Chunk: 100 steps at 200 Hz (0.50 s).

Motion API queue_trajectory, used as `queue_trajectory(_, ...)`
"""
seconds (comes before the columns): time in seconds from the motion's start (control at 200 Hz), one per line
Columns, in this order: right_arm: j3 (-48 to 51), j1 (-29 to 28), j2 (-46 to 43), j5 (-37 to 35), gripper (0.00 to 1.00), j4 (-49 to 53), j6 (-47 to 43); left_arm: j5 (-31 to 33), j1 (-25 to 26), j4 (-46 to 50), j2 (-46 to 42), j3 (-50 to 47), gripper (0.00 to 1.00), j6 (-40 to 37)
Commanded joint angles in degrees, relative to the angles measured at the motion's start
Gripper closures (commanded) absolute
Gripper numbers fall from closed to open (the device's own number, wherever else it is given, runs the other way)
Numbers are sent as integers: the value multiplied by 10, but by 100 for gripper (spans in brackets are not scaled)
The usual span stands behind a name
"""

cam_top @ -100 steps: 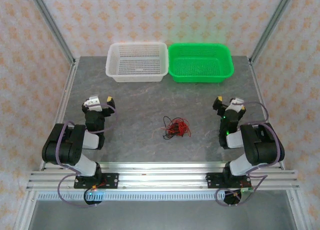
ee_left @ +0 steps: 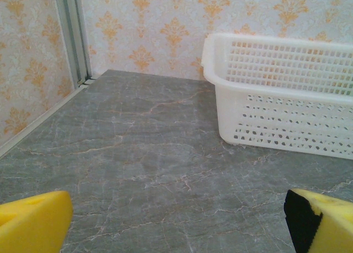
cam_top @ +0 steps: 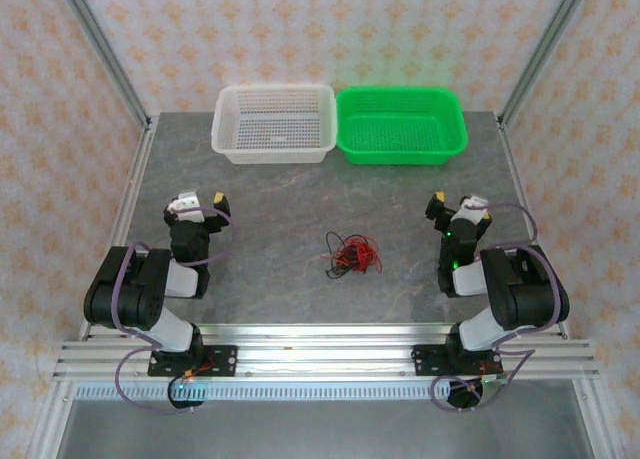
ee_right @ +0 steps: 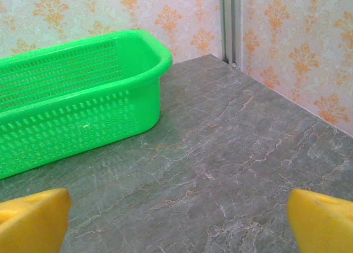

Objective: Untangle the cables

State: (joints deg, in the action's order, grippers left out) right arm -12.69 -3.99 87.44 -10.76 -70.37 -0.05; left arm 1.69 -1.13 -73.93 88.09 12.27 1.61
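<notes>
The cables [cam_top: 352, 254] lie in 1 small messy bunch near the middle of the gray bench [cam_top: 290, 194]. They are thin red and black wires, all mixed up together. A black bit sticks out on the left side of the bunch. The bunch sits between the 2 arms, well apart from both, and nothing touches it.

At the far side of the bench stand 2 baskets side by side, with their sides touching. The white basket [cam_top: 274, 124] is on the left and the green basket [cam_top: 401, 125] is on the right. The cables are well apart from both baskets.

The left arm [cam_top: 130, 294] is folded up near the left front of the bench. The left jaws are wide apart and hold nothing. From the left wrist you can see 1 yellow pad [ee_left: 33, 222] at the bottom left and the other pad [ee_left: 322, 220], yellow with a black face, at the bottom right, with bare bench between them. The white basket [ee_left: 287, 98] is ahead of them, toward the right.

The right arm [cam_top: 515, 294] is folded up near the right front. The right jaws are wide apart too, and hold nothing. From the right wrist its 2 yellow pads [ee_right: 33, 220] sit in the bottom corners, and the green basket [ee_right: 71, 98] is ahead on the left.
</notes>
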Motion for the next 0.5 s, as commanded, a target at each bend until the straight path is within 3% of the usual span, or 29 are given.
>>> queue_trajectory(0.0,4,1,-5,-13,0,-19,4,-10,0,-13,-1,2,1,0)
queue_trajectory(0.496,11,3,-12,-27,0,-26,12,8,0,-4,-10,4,1,7)
